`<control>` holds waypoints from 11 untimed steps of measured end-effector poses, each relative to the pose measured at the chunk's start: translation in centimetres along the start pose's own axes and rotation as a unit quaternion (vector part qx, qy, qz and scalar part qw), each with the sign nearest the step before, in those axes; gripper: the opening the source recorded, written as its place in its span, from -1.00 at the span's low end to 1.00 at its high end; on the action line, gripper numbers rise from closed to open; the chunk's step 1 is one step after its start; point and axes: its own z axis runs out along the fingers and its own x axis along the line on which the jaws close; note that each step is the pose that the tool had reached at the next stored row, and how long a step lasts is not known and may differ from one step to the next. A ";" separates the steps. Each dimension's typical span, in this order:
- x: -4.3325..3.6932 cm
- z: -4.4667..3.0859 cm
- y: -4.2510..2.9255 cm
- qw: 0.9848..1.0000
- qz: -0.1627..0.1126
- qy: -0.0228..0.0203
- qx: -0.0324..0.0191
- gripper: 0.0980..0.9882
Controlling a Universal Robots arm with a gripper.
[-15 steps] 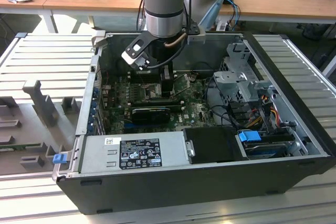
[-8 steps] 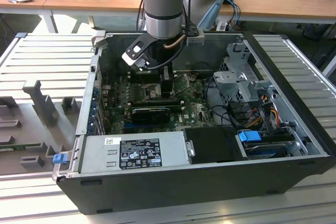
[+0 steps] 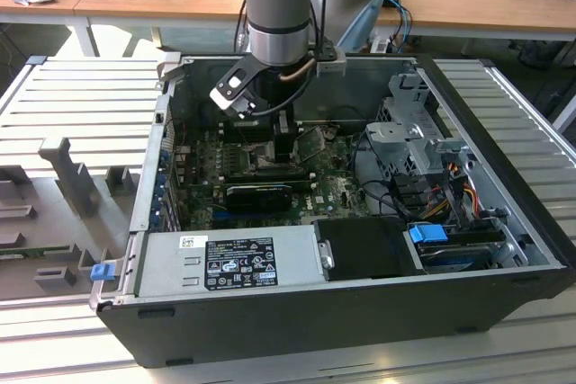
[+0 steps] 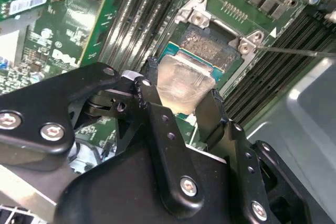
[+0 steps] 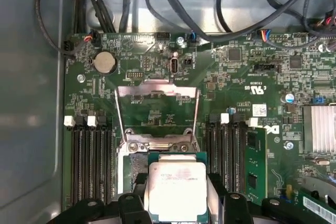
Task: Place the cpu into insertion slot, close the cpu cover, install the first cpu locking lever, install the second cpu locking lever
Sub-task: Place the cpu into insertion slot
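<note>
Gripping cpu (image 4: 184,74) by two opposite edges in closed tool (image 4: 181,95), poised over insertion slot (image 4: 207,43) — judged light, rigid, slick-topped, fragile on its underside; best held by the edges only.

cpu (image 5: 176,188) held by gripper (image 5: 176,199), cpu cover (image 5: 156,93) raised

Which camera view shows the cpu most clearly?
The first wrist view: the cpu faces the camera, its silvery top plain between the fingers of the gripper. The second wrist view shows the cpu at a slant, partly behind those fingers. In the exterior view the arm stands before it.
</note>
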 end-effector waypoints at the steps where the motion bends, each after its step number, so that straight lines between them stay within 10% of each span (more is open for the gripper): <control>1: 0.04 0.38 -0.57 1.000 -0.007 0.004 0.000 -0.03; 11: 1.03 2.11 -0.93 1.000 0.003 0.004 0.001 -0.03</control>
